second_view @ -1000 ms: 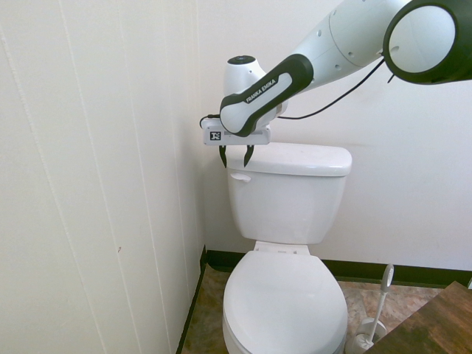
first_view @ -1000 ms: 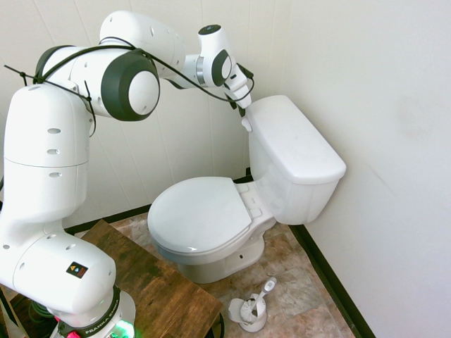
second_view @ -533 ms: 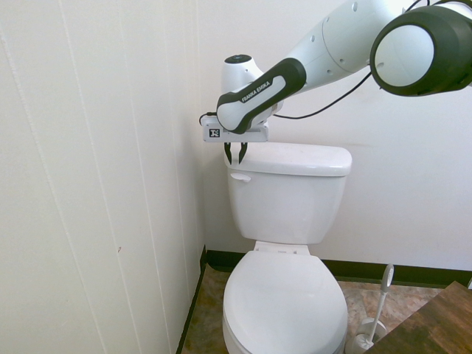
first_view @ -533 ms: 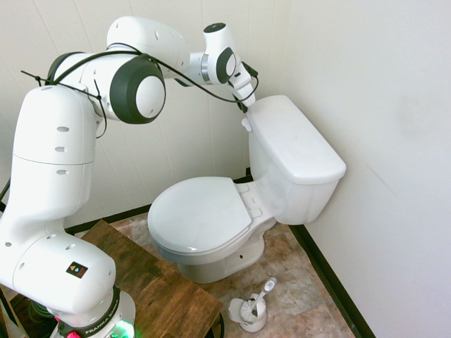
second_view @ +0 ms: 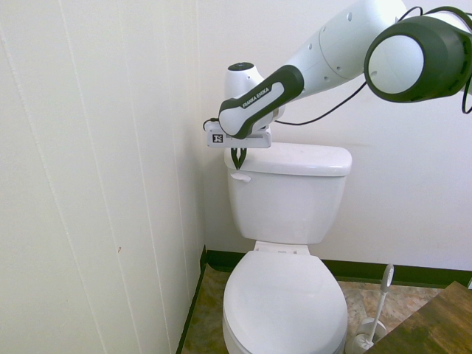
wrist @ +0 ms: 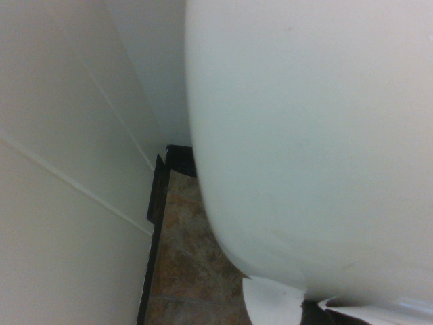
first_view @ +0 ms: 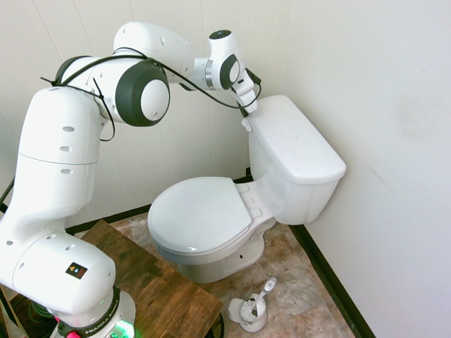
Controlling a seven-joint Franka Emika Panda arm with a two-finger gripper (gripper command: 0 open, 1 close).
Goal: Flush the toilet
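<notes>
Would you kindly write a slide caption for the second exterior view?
Franka end effector, fingers shut, poised just above the flush lever at the toilet tank's upper corner.

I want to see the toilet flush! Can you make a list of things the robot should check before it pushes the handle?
1. Gripper lined up over the small white flush lever on the glossy white ceramic toilet's tank: ok, its tips hang just above the lever.
2. Fingers together for pushing: ok, they are shut with nothing held.
3. Tips touching the lever: cannot tell, the gap is too small to judge.
4. Flat tank lid seated: ok, it sits level on the tank.
5. Oval seat lid down: ok, closed.
6. White toilet brush in its holder out of the way: ok, it stands on the floor beside the bowl.
</notes>
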